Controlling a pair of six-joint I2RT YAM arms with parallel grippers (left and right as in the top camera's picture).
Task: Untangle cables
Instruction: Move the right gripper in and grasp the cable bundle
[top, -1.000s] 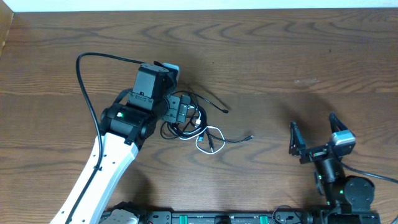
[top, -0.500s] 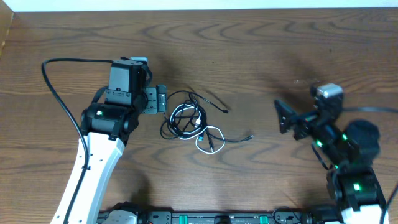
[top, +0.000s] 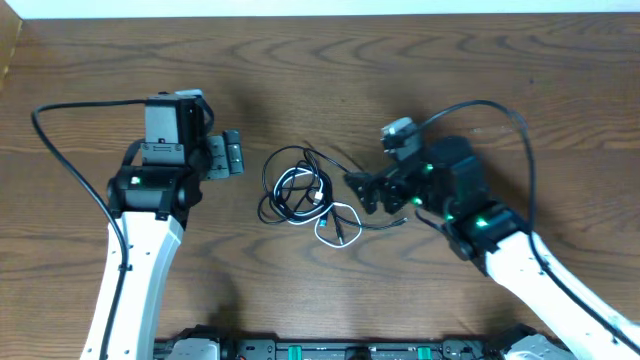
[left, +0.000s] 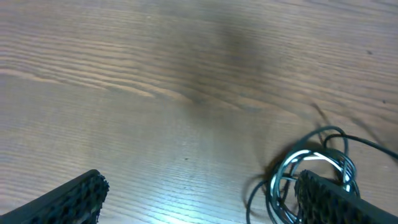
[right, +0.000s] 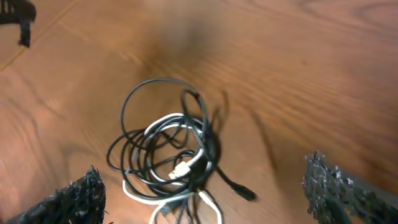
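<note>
The cables (top: 305, 195), black and white, lie coiled mid-worktop (top: 450, 60). The left pincer (top: 231, 155), spread and empty, hangs toward the left edge. The right pincer (top: 362, 193), likewise spread, is near the coils.

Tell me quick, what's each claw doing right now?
Left claw: open, empty, beside the cables.
Right claw: open, empty, near the cables.

Wooden table (top: 520, 80) (dark grain)
</note>
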